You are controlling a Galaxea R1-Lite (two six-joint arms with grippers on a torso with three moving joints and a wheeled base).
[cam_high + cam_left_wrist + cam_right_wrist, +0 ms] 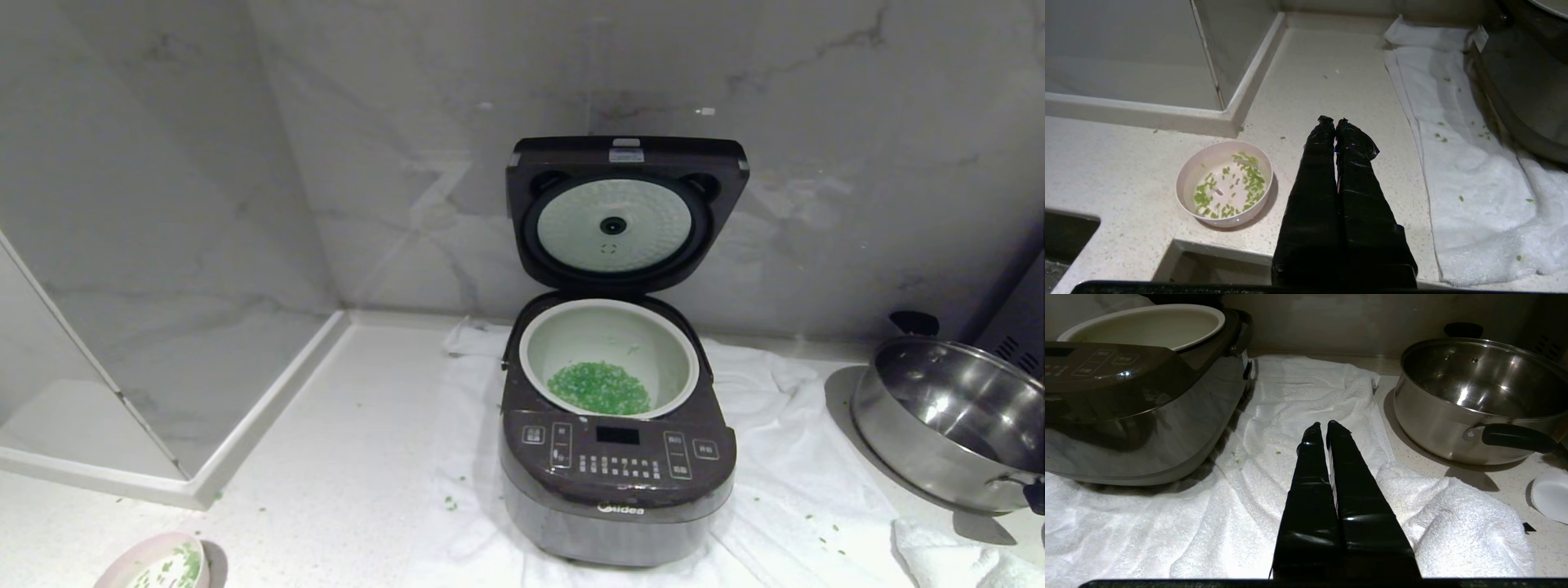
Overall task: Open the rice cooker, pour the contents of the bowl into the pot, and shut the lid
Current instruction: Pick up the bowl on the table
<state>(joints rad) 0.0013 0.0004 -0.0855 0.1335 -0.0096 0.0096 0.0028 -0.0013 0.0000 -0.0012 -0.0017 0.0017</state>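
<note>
Rice cooker [616, 457] on white towel [784, 490] mid-bench, near back wall; lid [624, 212] upright, hinged at back. Pot [608, 363] holds most green bits [600, 388]. Judged next: close lid, push top forward and down; room above clear. Steel pan [947, 425] crowds bench's right side. Bowl [1224, 183] near front edge, few bits left, just beside left end effector [1334, 121], fingers together, empty. Right end effector [1323, 424] over towel between cooker and pan, fingers together, empty. Right arm plainly nearer lid.

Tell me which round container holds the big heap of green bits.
The white inner pot of the open rice cooker. The pink bowl keeps only scattered bits; the steel pan has none.
</note>
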